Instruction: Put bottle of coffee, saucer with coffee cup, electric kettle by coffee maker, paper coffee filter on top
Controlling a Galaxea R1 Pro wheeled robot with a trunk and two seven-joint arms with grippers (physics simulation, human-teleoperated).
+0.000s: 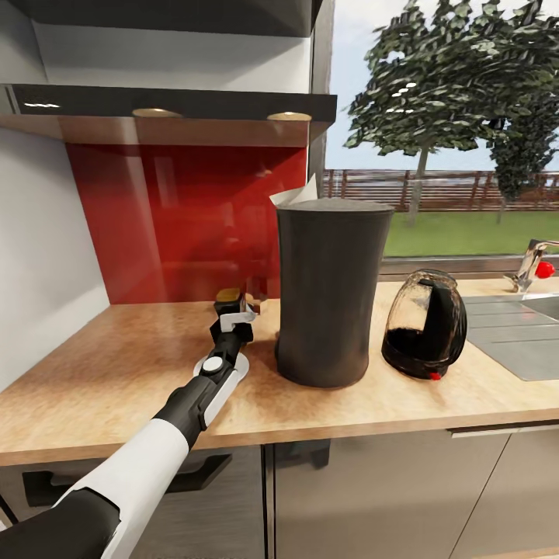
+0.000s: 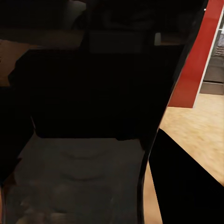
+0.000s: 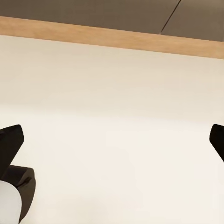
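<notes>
Glossy red backsplash [image 1: 186, 225], steel sink [image 1: 516, 334] with faucet [image 1: 532, 264], window view of tree [image 1: 450, 78] and fence [image 1: 458, 190]

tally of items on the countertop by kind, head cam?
coffee maker: 1
paper coffee filter: 1
electric kettle: 1
bottle of coffee: 1, at the left gripper
saucer: 1
Total: 5

On the kitchen countertop [image 1: 116, 365]: one coffee maker [image 1: 330, 291], one paper coffee filter [image 1: 299, 194], one electric kettle [image 1: 425, 326], one bottle of coffee [image 1: 230, 298], one saucer [image 1: 233, 371].
</notes>
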